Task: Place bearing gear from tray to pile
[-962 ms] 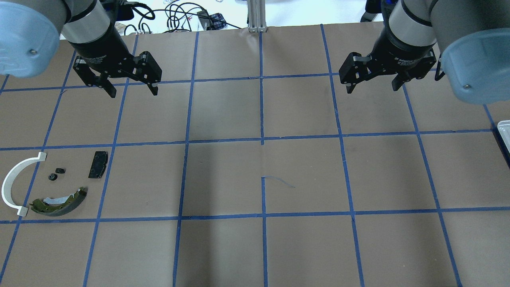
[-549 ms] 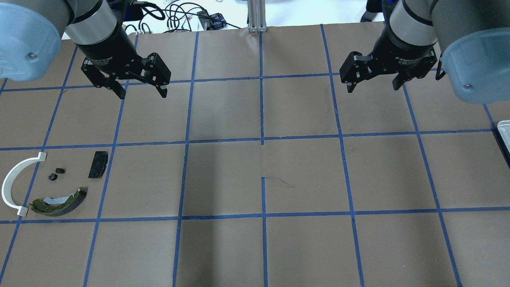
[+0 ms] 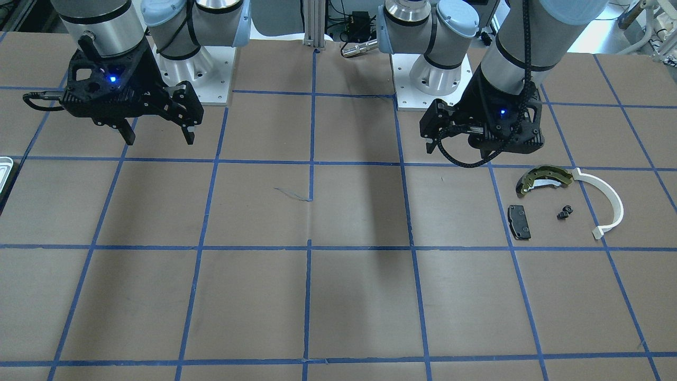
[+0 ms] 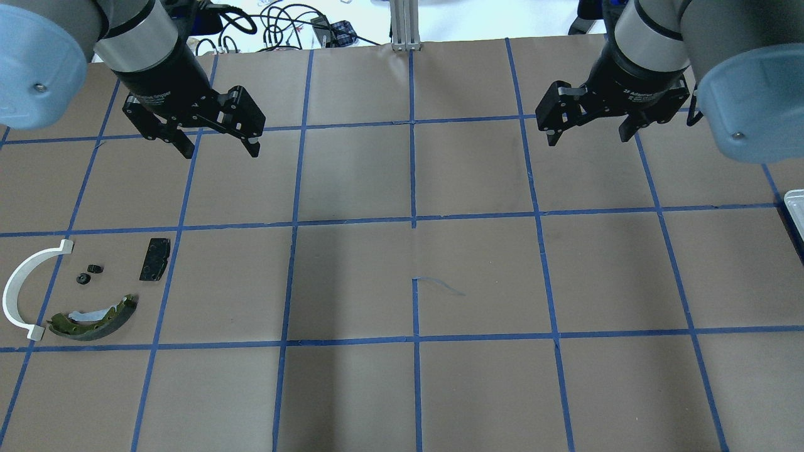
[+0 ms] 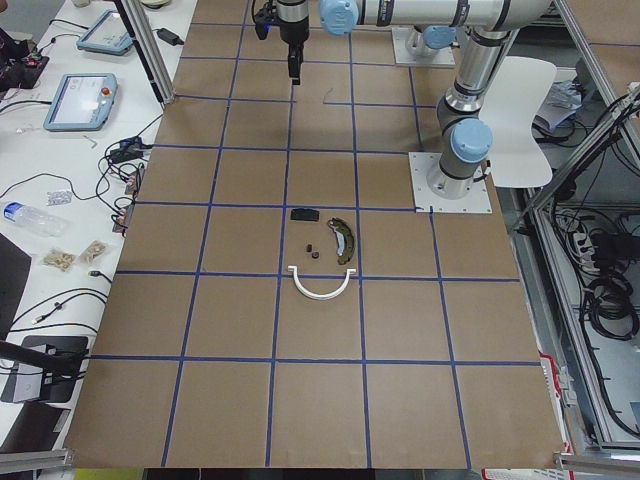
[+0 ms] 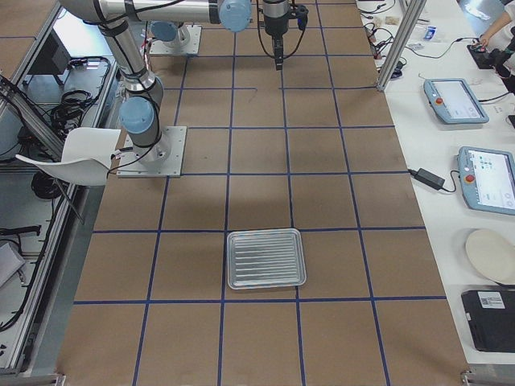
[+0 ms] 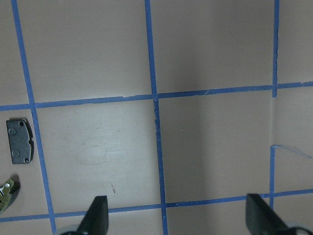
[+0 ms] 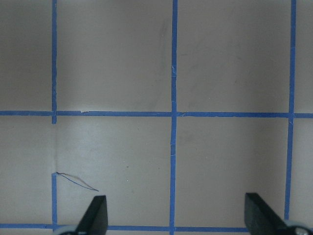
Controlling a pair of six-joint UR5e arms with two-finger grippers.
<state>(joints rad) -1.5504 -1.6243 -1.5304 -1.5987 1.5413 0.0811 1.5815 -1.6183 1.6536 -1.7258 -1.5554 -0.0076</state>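
The tray (image 6: 265,259) is silver, ribbed and holds nothing; only its edge shows in the overhead view (image 4: 795,212). The pile lies front left: an olive brake shoe (image 4: 94,319), a white arc (image 4: 24,290), a black pad (image 4: 154,258) and two small black gear-like parts (image 4: 89,274). My left gripper (image 4: 220,150) is open and empty, high above the table, well behind the pile. Its wrist view shows the pad (image 7: 20,141) off to the left. My right gripper (image 4: 588,137) is open and empty at the back right, far from the tray.
Blue tape lines grid the brown table paper (image 4: 414,263). Cables (image 4: 282,25) and an aluminium post (image 4: 405,25) sit beyond the far edge. The arm bases (image 3: 423,79) stand at the robot's side. Tablets (image 6: 455,100) lie on a side table.
My left gripper has shifted a little to the right and stayed open. The right gripper and the pile have not moved.
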